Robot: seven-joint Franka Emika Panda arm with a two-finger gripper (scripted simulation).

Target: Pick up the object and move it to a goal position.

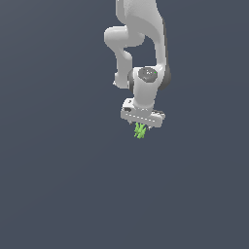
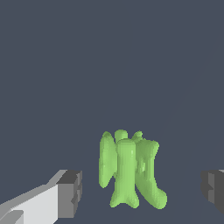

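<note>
The gripper (image 1: 141, 127) stands with its dark-padded fingers (image 2: 70, 194) spread wide, both cut off at the wrist view's edges and hidden in the exterior view, and between them, untouched, sits the lime-green, lumpy, prong-shaped object (image 2: 129, 170).

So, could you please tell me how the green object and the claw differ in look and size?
The green object is bright lime and lumpy, with irregular prongs; the claw is white with dark, blocky fingertips. The green object is far narrower than the claw, sitting in the gap between the open fingertips without touching either. Both sit against the same plain grey background.
</note>
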